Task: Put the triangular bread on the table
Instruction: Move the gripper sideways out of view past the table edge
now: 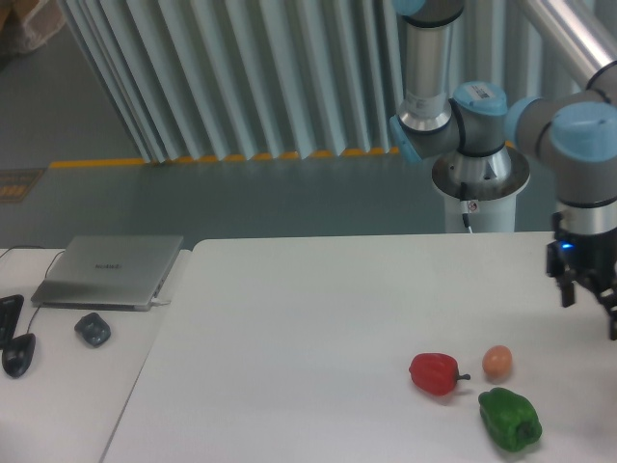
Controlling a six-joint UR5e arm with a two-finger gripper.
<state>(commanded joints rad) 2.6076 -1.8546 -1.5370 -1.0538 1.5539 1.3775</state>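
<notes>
Hovering at the right edge of the table (289,328), the gripper (600,307) is partly cropped, jaw state unclear. No triangular bread is showing. Red pepper (435,373), egg (496,362) and green pepper (509,419) are sitting nearby.

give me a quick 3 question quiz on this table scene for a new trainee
1. True or false: the claw is holding the red pepper.
2. Which item lies nearest the front edge of the white table? A) the small round orange ball B) the green pepper C) the red pepper
3. Fill in: the grey laptop sits on the smaller desk with its lid ____.

Key
1. False. The claw hangs at the right edge of the view, apart from every item.
2. B
3. closed
</notes>
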